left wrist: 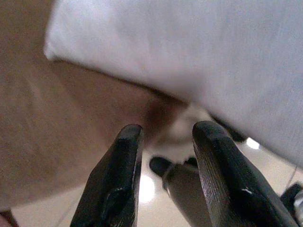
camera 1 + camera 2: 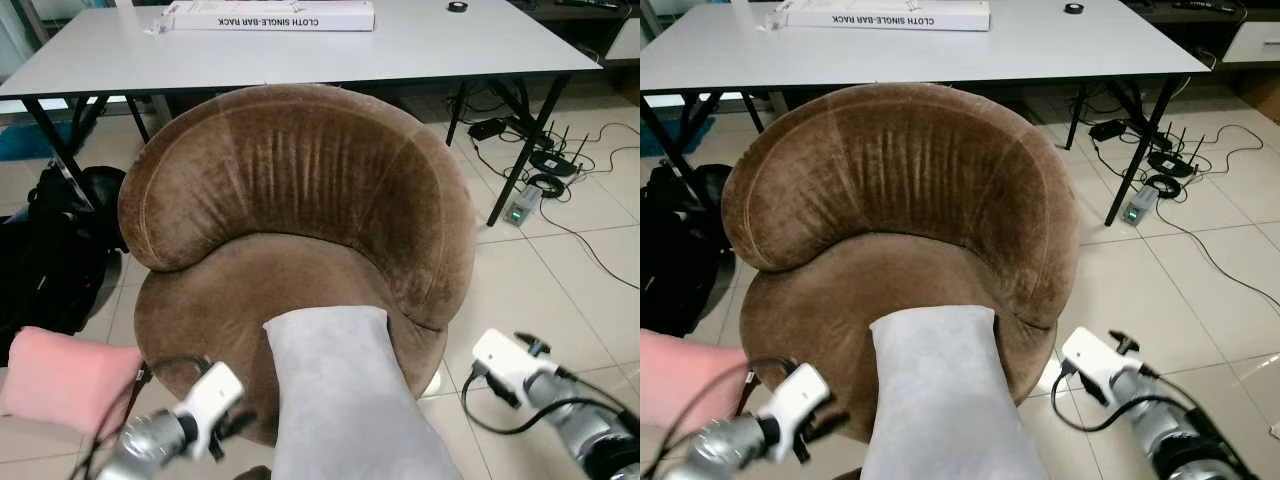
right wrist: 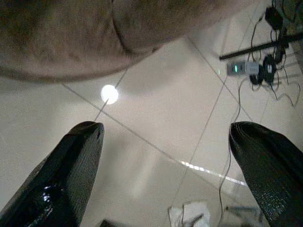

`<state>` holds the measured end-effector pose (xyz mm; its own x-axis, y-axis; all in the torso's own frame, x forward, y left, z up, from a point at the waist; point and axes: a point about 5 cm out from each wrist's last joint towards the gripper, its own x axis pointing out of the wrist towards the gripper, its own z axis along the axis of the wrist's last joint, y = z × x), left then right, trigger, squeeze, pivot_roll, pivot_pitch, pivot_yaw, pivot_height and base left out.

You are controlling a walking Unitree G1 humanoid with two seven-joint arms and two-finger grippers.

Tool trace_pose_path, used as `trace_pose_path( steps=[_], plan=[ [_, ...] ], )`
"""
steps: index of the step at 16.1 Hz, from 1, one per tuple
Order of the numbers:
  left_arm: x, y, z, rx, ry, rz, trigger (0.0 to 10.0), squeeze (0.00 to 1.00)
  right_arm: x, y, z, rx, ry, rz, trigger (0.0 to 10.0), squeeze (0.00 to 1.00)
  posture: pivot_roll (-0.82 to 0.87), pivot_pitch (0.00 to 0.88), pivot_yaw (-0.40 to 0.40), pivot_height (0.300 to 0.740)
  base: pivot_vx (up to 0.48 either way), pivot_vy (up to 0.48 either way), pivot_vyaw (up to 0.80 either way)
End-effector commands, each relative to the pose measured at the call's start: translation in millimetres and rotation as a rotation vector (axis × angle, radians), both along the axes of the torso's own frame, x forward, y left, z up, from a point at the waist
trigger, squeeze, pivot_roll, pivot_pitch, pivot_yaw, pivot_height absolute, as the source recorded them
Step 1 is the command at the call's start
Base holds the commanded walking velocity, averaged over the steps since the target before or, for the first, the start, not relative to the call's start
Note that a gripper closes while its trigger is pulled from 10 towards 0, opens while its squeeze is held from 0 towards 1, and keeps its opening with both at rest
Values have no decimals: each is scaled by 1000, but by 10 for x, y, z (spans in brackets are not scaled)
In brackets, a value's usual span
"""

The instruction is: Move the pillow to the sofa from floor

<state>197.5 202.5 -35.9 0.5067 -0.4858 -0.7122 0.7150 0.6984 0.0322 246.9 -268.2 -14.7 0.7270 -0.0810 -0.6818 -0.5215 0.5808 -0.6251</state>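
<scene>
A grey pillow (image 2: 340,400) leans lengthwise against the front of a round brown velvet sofa (image 2: 300,200), its upper end resting on the front edge of the seat cushion and its lower part hanging down toward the tiled floor (image 2: 540,300) between the two arms. The left end effector (image 1: 163,179) sits low beside the pillow's left side, below the pillow's underside and the sofa's front; its two black fingers (image 1: 118,184) are parted with a gap between them and nothing gripped. The right end effector (image 3: 165,175) hovers over the floor tiles to the right of the sofa's base, its fingers (image 3: 75,165) spread wide and released. A pink cushion (image 2: 65,380) lies on the floor at the left, next to a black bag (image 2: 50,250). Behind the sofa stands a white surface (image 2: 430,45) carrying a long white box (image 2: 270,16), and cables with a power adapter (image 2: 522,205) trail across the floor at the right
</scene>
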Motion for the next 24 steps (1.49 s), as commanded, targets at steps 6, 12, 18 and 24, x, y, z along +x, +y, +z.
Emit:
trace_pose_path(
  steps=[6, 12, 18, 24],
  plan=[
    [120, -66, -93, 110, -76, -7, 10000, 0, -144, 19, -160, -129, -3, 16, 10000, 0, -55, 51, 29, 740, 0, 0, 0],
    [-73, -38, -284, 186, 41, -28, 10000, 0, -421, -74, -328, -193, 111, 28, 0, 0, -54, 52, 36, 740, 0, 0, 0],
    [-96, -181, -342, 171, 70, -45, 0, 0, -557, 77, -463, -91, 219, 55, 0, 0, -54, 53, 35, 740, 0, 0, 0],
    [-39, -356, -343, 161, 56, -73, 10000, 0, -589, 255, -516, 121, 366, 72, 10000, 0, -57, 53, 33, 740, 0, 0, 0]
  ],
)
